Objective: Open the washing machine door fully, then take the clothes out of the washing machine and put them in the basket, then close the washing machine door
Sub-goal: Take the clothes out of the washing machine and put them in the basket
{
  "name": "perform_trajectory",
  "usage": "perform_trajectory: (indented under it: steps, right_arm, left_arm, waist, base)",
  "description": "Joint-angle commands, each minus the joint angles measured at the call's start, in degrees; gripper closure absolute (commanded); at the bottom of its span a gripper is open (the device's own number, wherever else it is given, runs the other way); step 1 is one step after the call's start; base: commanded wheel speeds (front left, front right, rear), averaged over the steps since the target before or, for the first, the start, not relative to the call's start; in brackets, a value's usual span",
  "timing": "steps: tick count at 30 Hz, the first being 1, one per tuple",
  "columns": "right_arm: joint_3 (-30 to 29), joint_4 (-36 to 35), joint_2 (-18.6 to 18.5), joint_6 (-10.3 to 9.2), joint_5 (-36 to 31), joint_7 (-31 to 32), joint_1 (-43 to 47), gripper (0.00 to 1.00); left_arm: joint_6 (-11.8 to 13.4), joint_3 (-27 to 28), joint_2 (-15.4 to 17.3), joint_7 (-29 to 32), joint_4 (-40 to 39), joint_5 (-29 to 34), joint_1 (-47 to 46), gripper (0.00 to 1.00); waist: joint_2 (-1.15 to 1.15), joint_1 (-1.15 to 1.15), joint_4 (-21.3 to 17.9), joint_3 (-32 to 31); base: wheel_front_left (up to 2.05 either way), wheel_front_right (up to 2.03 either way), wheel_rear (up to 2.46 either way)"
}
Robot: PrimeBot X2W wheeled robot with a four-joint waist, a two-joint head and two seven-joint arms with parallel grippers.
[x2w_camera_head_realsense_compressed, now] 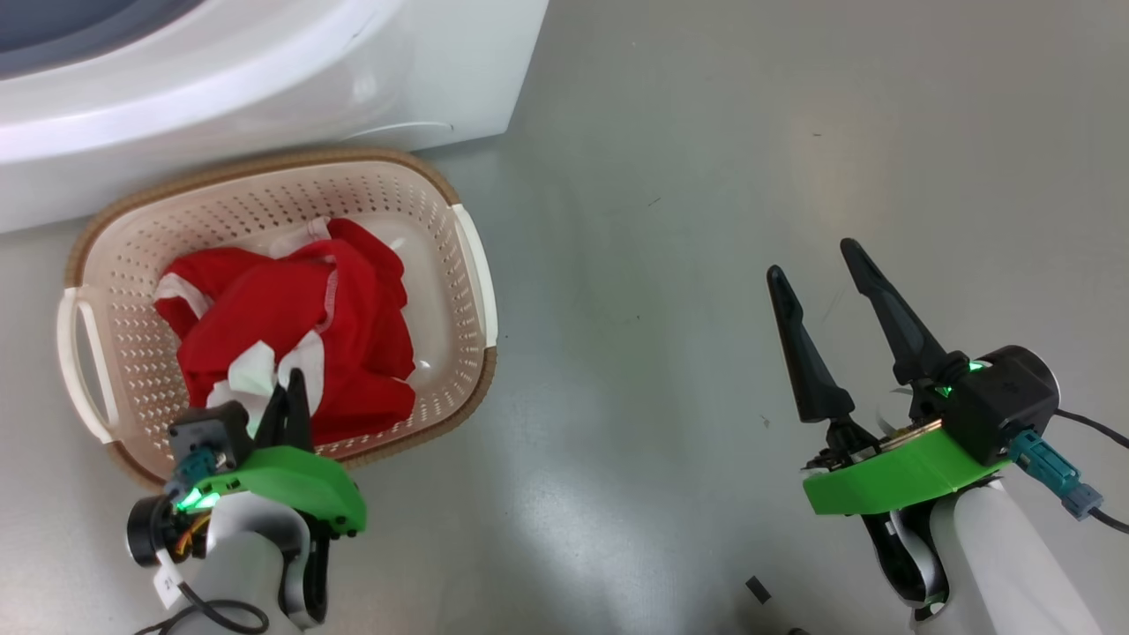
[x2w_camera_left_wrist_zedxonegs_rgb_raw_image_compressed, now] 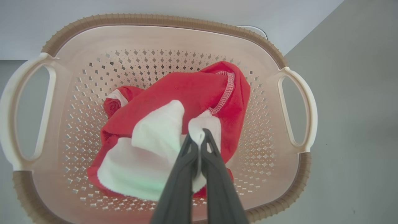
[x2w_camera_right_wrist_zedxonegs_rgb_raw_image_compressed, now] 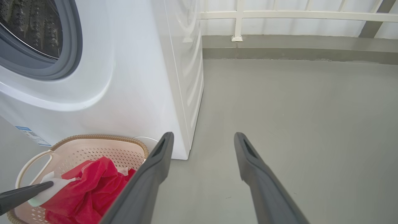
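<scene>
The clothes (x2w_camera_left_wrist_zedxonegs_rgb_raw_image_compressed: 192, 90) lie heaped in the basket (x2w_camera_left_wrist_zedxonegs_rgb_raw_image_compressed: 155, 19), the left gripper (x2w_camera_left_wrist_zedxonegs_rgb_raw_image_compressed: 199, 135) above it clamped on a white fold. Should it rise without letting go, cloth could trail over the basket's rim. The right gripper (x2w_camera_head_realsense_compressed: 811, 256) hangs spread, empty, well apart from the basket.

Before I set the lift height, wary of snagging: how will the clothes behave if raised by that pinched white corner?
Probably floppy: the clothes lie crumpled in the basket, so they would likely drape below the left gripper, shut on one white corner. Seemingly light: thin fabric. So small a pinch might slip.
</scene>
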Motion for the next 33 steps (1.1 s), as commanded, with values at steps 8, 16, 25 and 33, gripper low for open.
perform_trajectory:
  steps: [8,16,25,33]
  right_arm:
    - [1.47,-0.60,-0.16,0.36,0.18,-0.37,0.19,0.00]
    - [1.88,0.27,-0.15,0.36,0.11,-0.37,0.86,0.00]
    - [1.74,1.45,-0.12,0.36,-0.52,-0.37,2.81,0.00]
    - [1.22,2.86,-0.07,0.36,-1.30,-0.37,5.34,0.00]
  left_arm:
    - [-0.48,1.49,0.61,-0.52,0.89,0.57,-0.88,0.00]
    - [-0.32,1.80,0.61,-0.52,-1.72,1.38,0.65,0.00]
    - [-0.47,1.84,0.61,-0.52,-11.99,1.61,5.84,0.00]
    - [1.48,0.24,0.61,-0.52,-23.71,3.31,12.27,0.00]
  waist:
    - [0.00,0.00,0.67,-1.86]
    - [0.00,0.00,1.30,-5.08]
    - [0.00,0.00,3.64,-11.49]
    - [0.00,0.00,5.63,-18.44]
  base:
    - [0.00,0.00,0.00]
    - [0.00,0.00,0.00]
    - [0.00,0.00,0.00]
    - [0.00,0.00,0.00]
